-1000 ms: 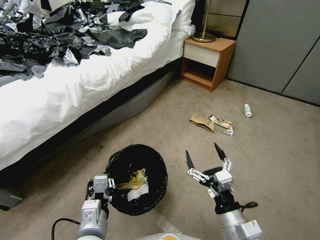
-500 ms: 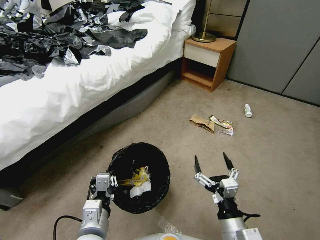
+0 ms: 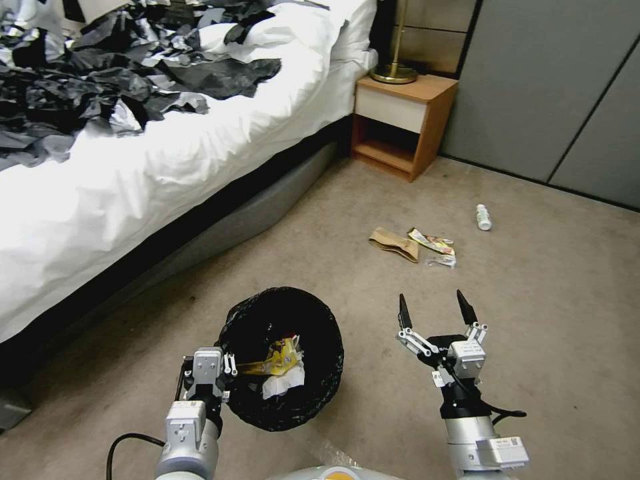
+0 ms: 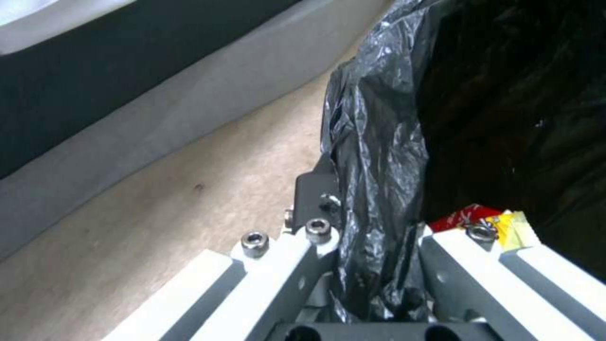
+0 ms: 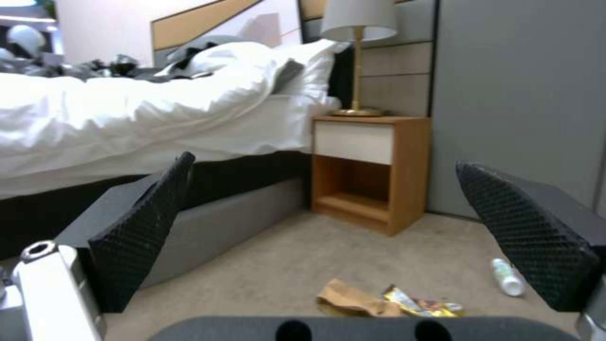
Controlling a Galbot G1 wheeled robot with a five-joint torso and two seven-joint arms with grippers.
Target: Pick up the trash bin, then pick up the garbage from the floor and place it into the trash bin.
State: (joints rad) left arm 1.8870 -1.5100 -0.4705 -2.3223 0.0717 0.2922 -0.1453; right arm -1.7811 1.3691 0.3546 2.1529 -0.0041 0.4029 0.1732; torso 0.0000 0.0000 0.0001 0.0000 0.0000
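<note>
The trash bin (image 3: 248, 319), lined with a crinkly black bag, hangs from my left gripper (image 3: 208, 375), which is shut on its near rim. The left wrist view has the bag's fold (image 4: 378, 180) pinched in the left gripper (image 4: 372, 222). Inside lie a yellow wrapper (image 3: 277, 355), a white tissue (image 3: 283, 383) and a red packet (image 4: 464, 218). My right gripper (image 3: 435, 307) is open above bare carpet, right of the bin. Farther ahead on the floor lies garbage: a brown paper bag (image 3: 395, 244), a colourful wrapper (image 3: 432, 242) and a small white bottle (image 3: 483, 217).
A white bed (image 3: 133, 173) strewn with black plastic (image 3: 100, 80) runs along the left. A wooden nightstand (image 3: 400, 123) with a brass lamp base (image 3: 393, 70) stands at the back, beside grey wall panels (image 3: 553, 87). Open carpet (image 3: 547, 320) spreads to the right.
The whole head view has shifted, so the camera moved. My open right gripper has slid to the right in the picture. The left gripper still holds the bin.
</note>
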